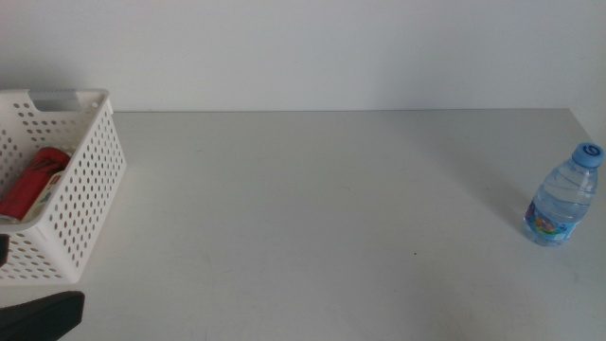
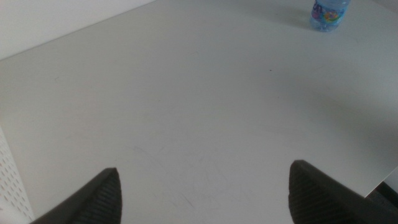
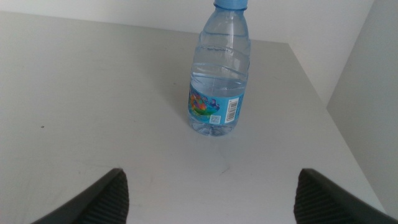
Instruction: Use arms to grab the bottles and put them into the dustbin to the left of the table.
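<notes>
Hanging open over the table [image 3: 112,93], the right gripper [image 3: 211,199] has its dark tapered jaws spread wide and empty, the water bottle [image 3: 217,74] upright just ahead, near the far right corner. It's clear ribbed plastic, blue cap up, colourful label. The left gripper [image 2: 205,196] is spread too, at the near left by the white perforated dustbin [image 1: 90,180], where a slim red can [image 1: 33,182] lies tilted.
</notes>
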